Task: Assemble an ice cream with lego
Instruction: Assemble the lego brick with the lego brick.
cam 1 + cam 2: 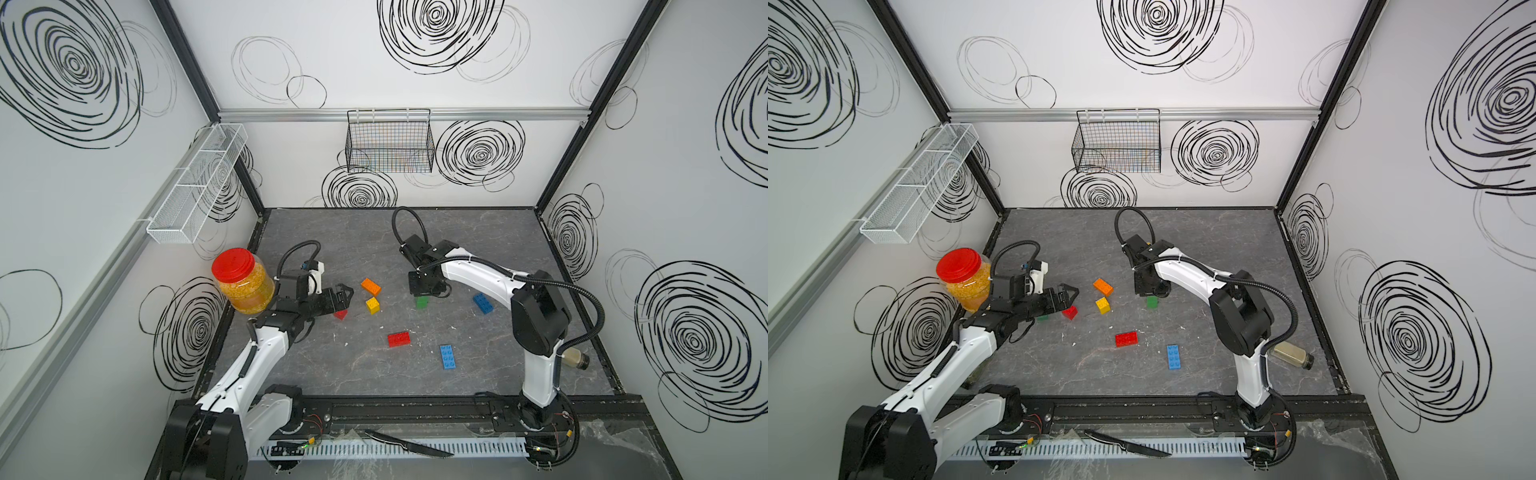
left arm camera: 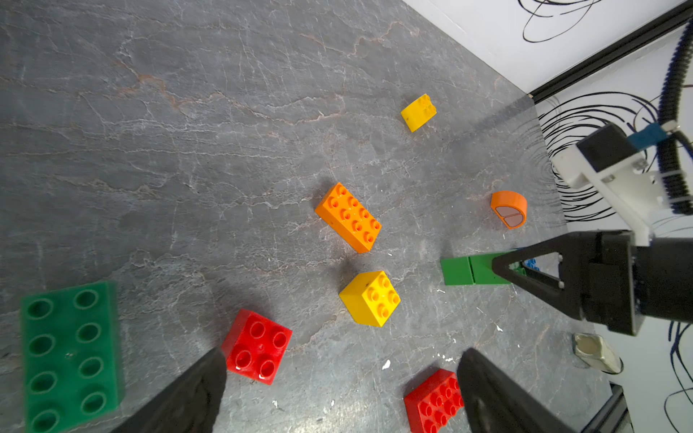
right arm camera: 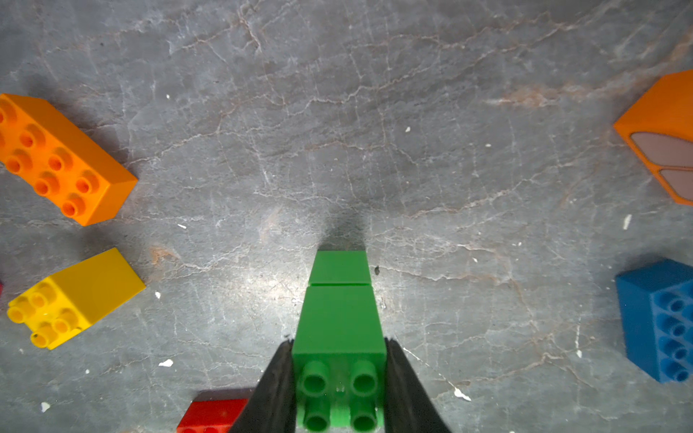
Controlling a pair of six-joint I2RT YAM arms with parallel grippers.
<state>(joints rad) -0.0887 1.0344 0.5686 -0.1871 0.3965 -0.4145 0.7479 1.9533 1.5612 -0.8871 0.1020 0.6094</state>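
Right gripper point(image 3: 339, 346) is pinching the top brick of a green two-brick stack point(image 3: 339, 300). The stack's lower end is pointing down at the worktop point(image 3: 337, 112), and I can't tell if it's touching. Left gripper point(image 2: 337, 361) is hanging spread wide, with a small red brick point(image 2: 257, 345) sitting just beside one finger. Orange brick point(image 1: 370, 286) and yellow brick point(image 1: 372, 305) are lying between the two grippers.

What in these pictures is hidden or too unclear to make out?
Green stack: in both top views, mostly covered by the right jaws.
Big green brick: in a top view, a sliver under the left arm.
Rounded orange piece: right wrist view, cut by the edge.
Bottle: top views, contents too small to tell.
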